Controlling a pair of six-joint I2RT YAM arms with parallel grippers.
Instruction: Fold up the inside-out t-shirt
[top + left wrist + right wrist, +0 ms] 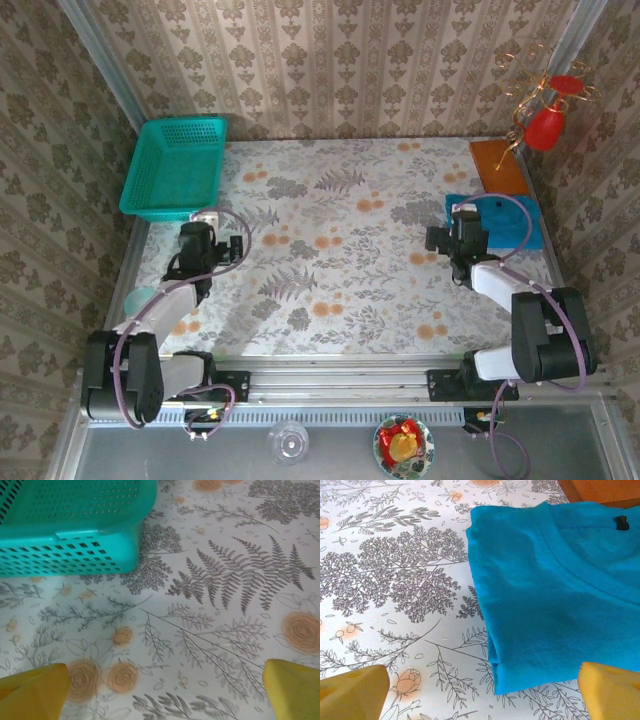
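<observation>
Item: inside-out t-shirt (545, 590), plain teal-blue, lying as a flat layered packet on the floral worktop (395, 580) at the right side of the top view, just below an orange-brown board (497, 165) and partly under the right arm. Handling, as judged: light, soft and limp, with no stiffness of its own; not fragile; the cloth should grip well between fingers, but stacked layers can slide apart or sag if only the top ply is caught. Best hold: the thick doubled edge facing frame left in the right wrist view, or its lower left corner, pinching all plies together. Orientation: the packet looks wider than deep in the top view, so its long axis runs left to right across the frame; a curved neckline seam sweeps toward the upper right of the wrist view. Right hand (481, 692): fingers spread wide, empty, at the packet's near edge. Left hand (160, 690): spread wide, empty, over bare worktop below the teal mesh basket (75, 530), well apart from the shirt.
</observation>
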